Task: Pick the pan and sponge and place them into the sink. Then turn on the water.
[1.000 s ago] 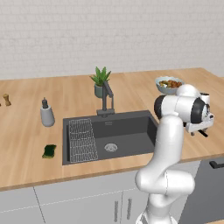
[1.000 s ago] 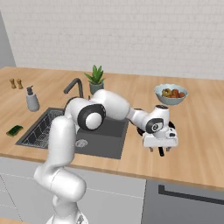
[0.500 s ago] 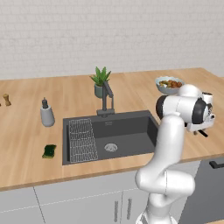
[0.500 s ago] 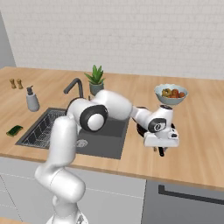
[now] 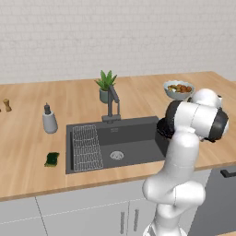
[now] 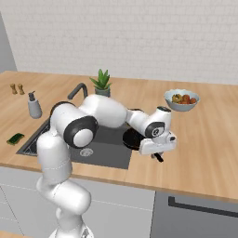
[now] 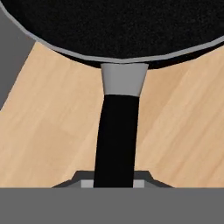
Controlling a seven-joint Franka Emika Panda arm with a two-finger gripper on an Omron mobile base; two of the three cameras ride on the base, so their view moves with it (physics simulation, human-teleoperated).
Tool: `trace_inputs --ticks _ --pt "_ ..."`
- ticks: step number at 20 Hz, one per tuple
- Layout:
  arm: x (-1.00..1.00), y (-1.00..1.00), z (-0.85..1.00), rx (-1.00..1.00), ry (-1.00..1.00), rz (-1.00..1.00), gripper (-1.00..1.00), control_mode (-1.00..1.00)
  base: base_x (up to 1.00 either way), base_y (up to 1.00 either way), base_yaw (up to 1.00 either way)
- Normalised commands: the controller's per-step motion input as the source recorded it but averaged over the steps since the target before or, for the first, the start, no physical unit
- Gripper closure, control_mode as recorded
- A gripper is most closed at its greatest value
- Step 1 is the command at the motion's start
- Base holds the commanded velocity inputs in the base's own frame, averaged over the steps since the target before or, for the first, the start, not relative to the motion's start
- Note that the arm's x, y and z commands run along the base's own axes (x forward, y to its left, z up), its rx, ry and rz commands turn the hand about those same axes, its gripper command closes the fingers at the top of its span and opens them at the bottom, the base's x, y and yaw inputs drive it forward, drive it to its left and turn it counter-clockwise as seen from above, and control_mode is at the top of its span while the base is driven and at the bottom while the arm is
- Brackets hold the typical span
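The black pan (image 6: 133, 138) hangs level over the right rim of the dark sink (image 6: 109, 154), with its thin handle pointing away from the basin. My gripper (image 6: 156, 147) is shut on that handle. In the hand view the handle (image 7: 115, 135) runs up from between my fingertips (image 7: 75, 180) to the pan's bowl (image 7: 118, 26), with wooden counter beneath. From the left base view the pan (image 5: 162, 128) peeks out beside my arm, at the sink's (image 5: 138, 127) right end. The green sponge (image 5: 52, 158) (image 6: 15, 138) lies on the counter left of the sink. No water runs from the faucet (image 5: 112, 103) (image 6: 77, 90).
A wire rack (image 5: 86, 147) covers the sink's left side. The soap dispenser (image 5: 49, 120) (image 6: 33, 106) stands left of the basin and a potted plant (image 5: 106, 86) behind the faucet. A bowl of fruit (image 5: 178, 89) (image 6: 181, 99) sits at the back right. Two small shakers (image 6: 16, 88) stand far left.
My gripper has carried the pan left from the counter toward the sink, so its bowl now overlaps the basin's right rim. The sponge has not moved.
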Motion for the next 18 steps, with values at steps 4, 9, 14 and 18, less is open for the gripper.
trace_inputs --ticks 4,9,14,18 --pt "-0.16 1.00 0.00 -0.07 -0.15 0.45 1.00 -1.00 0.00 0.00 0.00" --pt "0.13 0.98 0.01 -0.02 -0.10 0.36 1.00 -1.00 0.00 0.00 0.00" --pt "0.44 0.94 -0.01 0.00 0.00 0.30 1.00 -1.00 0.00 0.00 0.00" --pt "0.56 0.76 0.00 0.00 0.00 0.25 1.00 -1.00 0.00 0.00 0.00"
